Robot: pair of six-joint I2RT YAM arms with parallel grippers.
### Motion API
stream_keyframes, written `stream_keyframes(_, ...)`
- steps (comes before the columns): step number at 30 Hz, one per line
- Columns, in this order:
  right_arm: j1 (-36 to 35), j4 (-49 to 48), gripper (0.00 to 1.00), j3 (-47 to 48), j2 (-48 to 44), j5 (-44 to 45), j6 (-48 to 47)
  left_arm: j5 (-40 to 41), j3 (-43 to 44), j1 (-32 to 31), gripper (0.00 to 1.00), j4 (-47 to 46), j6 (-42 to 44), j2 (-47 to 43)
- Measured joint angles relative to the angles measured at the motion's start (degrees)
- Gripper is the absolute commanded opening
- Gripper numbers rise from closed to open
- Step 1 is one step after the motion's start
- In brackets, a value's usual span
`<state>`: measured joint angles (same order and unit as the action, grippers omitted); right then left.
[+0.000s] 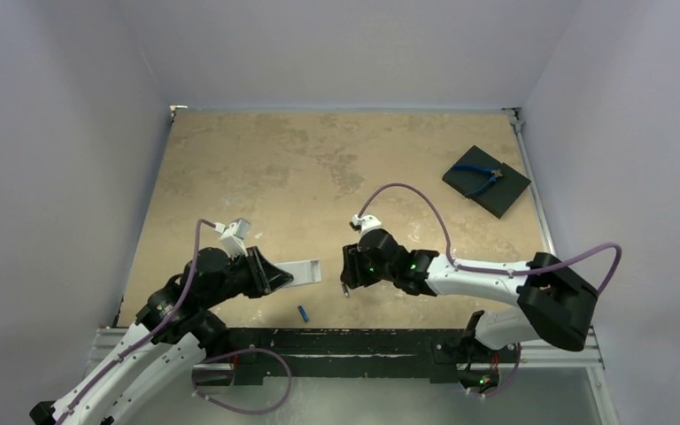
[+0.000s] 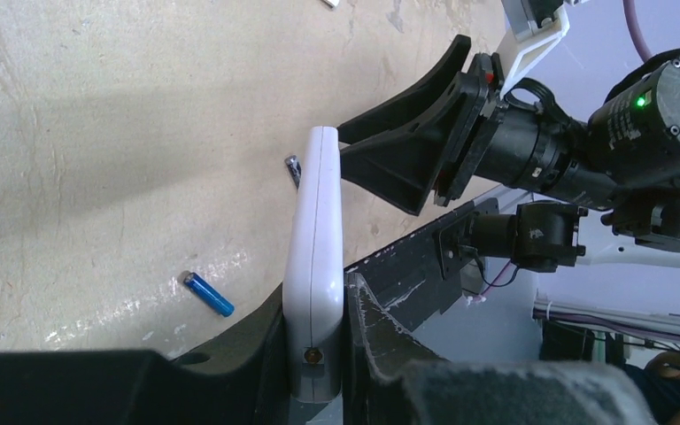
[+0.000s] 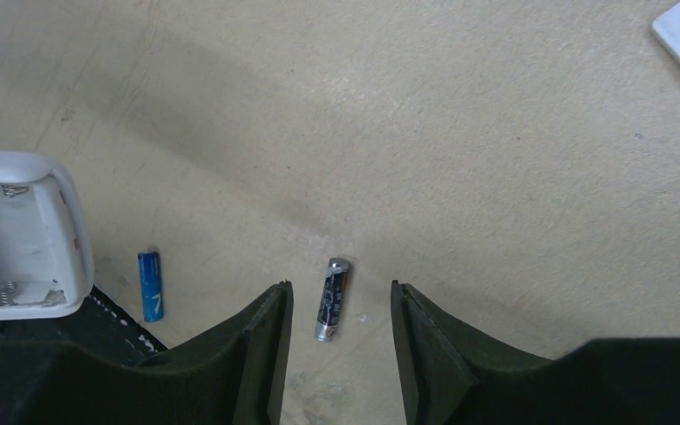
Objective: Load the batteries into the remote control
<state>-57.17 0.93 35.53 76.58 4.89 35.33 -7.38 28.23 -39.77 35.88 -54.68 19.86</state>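
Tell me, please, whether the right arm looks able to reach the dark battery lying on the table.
Probably yes: the dark battery lies lined up between the open fingers of the right gripper, and nothing stands between them and it.

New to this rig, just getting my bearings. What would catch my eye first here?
The left gripper clamps the white remote control, its empty battery compartment exposed. The right gripper hangs open over a dark battery on the table, with a blue battery lying nearer the front edge.
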Motion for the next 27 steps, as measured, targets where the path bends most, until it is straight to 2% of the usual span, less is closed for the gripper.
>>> stream_keyframes(13, -7.8, 5.73, 0.45, 6.71, 8.63, 7.76, 0.28, 2.8, 0.02, 0.0, 0.0, 2.91, -0.85, -1.88)
stream_keyframes(27, -11.41, 9.09, 0.36, 8.87, 13.05, 13.73, 2.32, 3.58, 0.07, 0.0, 0.0, 3.32, -1.81, -4.31)
